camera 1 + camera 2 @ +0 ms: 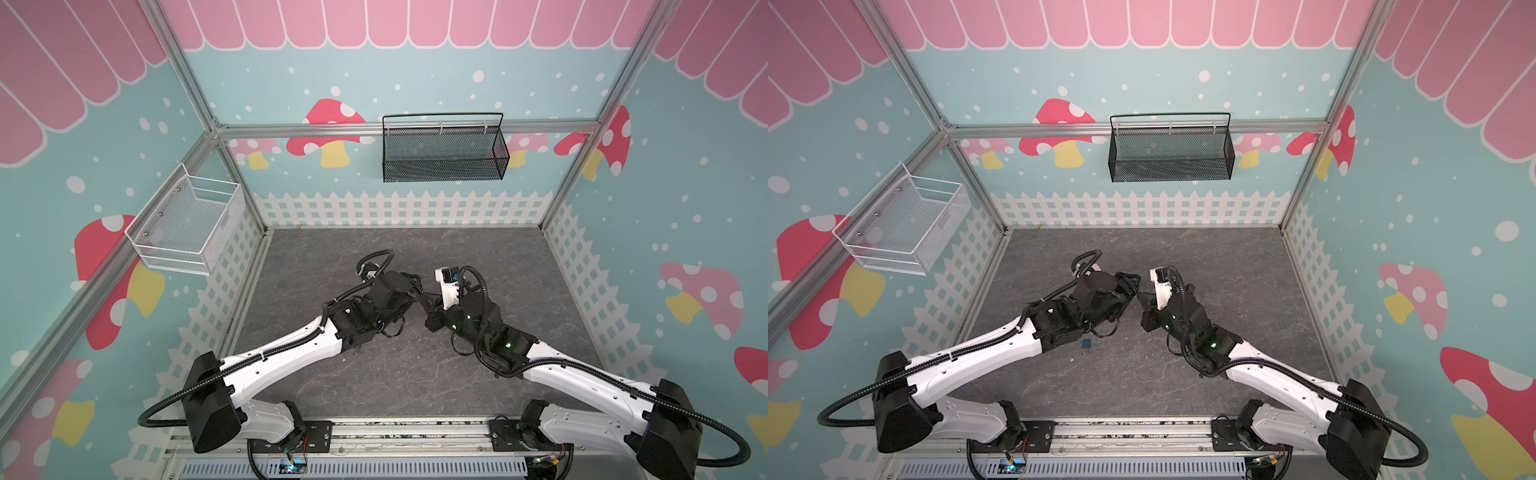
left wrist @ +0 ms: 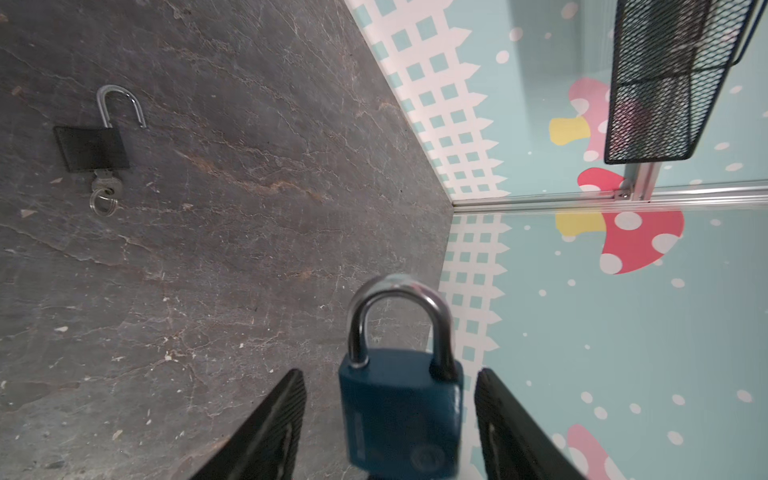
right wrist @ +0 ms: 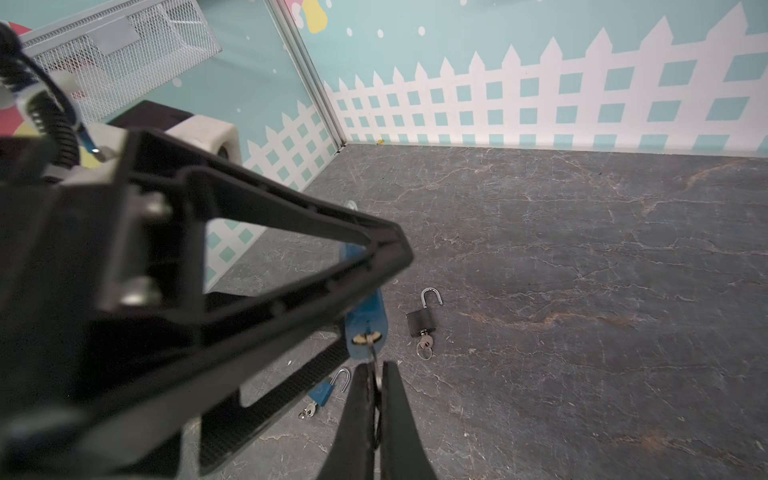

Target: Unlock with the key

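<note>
A: Where's the blue steel-shackled padlock (image 2: pixel 399 411)?
B: Up off the grey stone-look bench (image 2: pixel 208 257), over its middle. The left gripper (image 2: pixel 390 374) is slack around it, not touching. The right gripper (image 3: pixel 376 365) pinches the small metal key (image 3: pixel 372 351), in line with the body. Clamp before twisting, I'd say

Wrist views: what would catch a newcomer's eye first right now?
The big blue padlock, shackle closed, sits between the fingers of the open left gripper, gaps on both sides. The right gripper pinches the key in its keyhole end. On the grey floor lie a black padlock and a small blue padlock, both open with keys in.
</note>
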Motion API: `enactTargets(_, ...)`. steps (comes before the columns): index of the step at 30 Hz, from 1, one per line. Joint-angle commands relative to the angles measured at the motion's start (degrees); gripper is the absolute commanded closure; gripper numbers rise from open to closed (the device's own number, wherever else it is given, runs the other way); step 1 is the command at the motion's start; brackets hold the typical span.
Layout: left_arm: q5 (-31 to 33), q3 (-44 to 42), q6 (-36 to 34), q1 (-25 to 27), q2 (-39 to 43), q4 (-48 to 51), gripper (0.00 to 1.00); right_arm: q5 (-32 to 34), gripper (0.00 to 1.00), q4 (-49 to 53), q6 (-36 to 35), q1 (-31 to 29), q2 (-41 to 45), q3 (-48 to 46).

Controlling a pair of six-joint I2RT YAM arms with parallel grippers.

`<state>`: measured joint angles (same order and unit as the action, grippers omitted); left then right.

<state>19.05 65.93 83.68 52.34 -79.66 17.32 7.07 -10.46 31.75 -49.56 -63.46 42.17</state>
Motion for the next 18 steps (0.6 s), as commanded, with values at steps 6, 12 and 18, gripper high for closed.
enactTargets(6, -1.12, 0.98, 0.77, -1.01, -0.16, -1.40, 0.57, 0.72, 1.00, -1.32, -0.09, -0.37, -0.79, 1.68)
enactTargets(12, -1.59, -0.36, 0.75, -1.54, 0.11, -2.69, 0.76, -2.59, 1.00, -0.21, 4.01, -0.36, -1.04, 2.81)
enactTargets(18, -2.50, -6.52, -1.15, -1.68, 1.57, -13.10, 1.00, -12.01, 1.00, -3.35, 21.61, 1.83, 0.86, 2.76)
